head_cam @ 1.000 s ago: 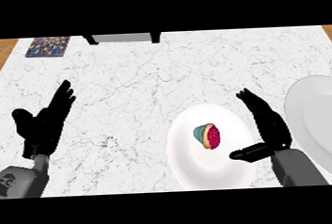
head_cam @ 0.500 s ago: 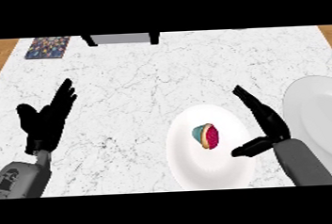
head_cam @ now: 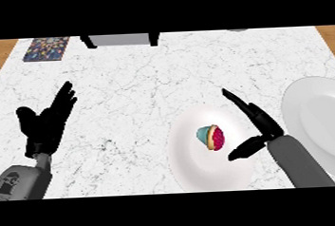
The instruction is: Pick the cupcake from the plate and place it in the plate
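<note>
A cupcake (head_cam: 211,137) with a teal wrapper and pink top lies on its side in the middle of a white plate (head_cam: 201,168). My right hand (head_cam: 260,125) hovers open over that plate's right edge, fingers straight and pointing away, thumb stretched toward the cupcake with a small gap left. A second, larger white plate (head_cam: 318,118) sits at the right edge of the view. My left hand (head_cam: 46,122) rests open at the left, fingers up, well away from both plates.
The white marble counter (head_cam: 141,83) fills the view. A patterned mat (head_cam: 46,48) lies at the far left corner and a dark-framed grey object (head_cam: 121,39) stands at the far edge. Wooden floor shows past both far corners.
My right hand has slid left and forward, closing in on the cupcake. The left hand and the cupcake have stayed where they were.
</note>
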`<state>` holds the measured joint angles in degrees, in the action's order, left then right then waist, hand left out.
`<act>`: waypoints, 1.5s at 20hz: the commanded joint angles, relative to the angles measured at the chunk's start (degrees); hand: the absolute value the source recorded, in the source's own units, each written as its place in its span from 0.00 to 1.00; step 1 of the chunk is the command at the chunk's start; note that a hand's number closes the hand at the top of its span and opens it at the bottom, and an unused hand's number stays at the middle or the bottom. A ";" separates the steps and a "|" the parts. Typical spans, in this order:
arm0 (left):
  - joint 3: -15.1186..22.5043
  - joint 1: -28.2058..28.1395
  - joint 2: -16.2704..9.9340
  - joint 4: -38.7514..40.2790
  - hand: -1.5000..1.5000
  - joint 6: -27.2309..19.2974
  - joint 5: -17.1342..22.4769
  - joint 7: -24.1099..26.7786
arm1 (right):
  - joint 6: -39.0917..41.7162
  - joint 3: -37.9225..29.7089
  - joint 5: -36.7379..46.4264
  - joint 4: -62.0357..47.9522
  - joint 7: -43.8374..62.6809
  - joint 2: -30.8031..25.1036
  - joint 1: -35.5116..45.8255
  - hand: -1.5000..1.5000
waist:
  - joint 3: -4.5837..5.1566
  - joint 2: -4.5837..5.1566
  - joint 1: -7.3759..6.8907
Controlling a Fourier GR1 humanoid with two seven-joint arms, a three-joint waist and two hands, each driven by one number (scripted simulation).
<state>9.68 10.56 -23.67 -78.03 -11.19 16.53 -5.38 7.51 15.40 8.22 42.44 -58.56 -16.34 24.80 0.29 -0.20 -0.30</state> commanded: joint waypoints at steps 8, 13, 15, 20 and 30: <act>-3.15 -0.61 2.27 -4.38 0.50 1.68 -3.88 -4.31 | -2.51 -0.12 9.98 -0.01 3.62 2.60 3.11 0.00 | -0.31 0.18 -0.05; -4.13 0.23 4.07 -0.84 0.50 2.23 -5.67 -2.25 | -5.92 1.22 13.97 -0.84 4.46 5.53 0.17 0.00 | -0.30 0.31 0.09; -5.26 0.23 4.10 -3.07 0.50 3.90 -5.12 -4.88 | -4.47 -0.86 14.16 0.41 8.25 6.46 4.01 0.00 | -0.30 0.23 0.03; -5.86 0.29 6.27 -1.63 0.50 3.93 -7.89 -4.62 | -2.48 -2.21 15.64 3.46 12.80 7.49 4.41 0.00 | -0.29 0.22 0.19; -8.96 -2.81 6.40 -0.65 0.50 7.00 -8.86 -0.08 | -5.80 1.54 24.85 0.76 7.86 10.33 5.09 1.00 | -0.29 0.30 -0.23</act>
<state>1.95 9.44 -16.85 -79.79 -5.69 7.64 -7.98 3.34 15.42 31.07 45.17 -49.35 -9.63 29.16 0.69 -0.55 -0.09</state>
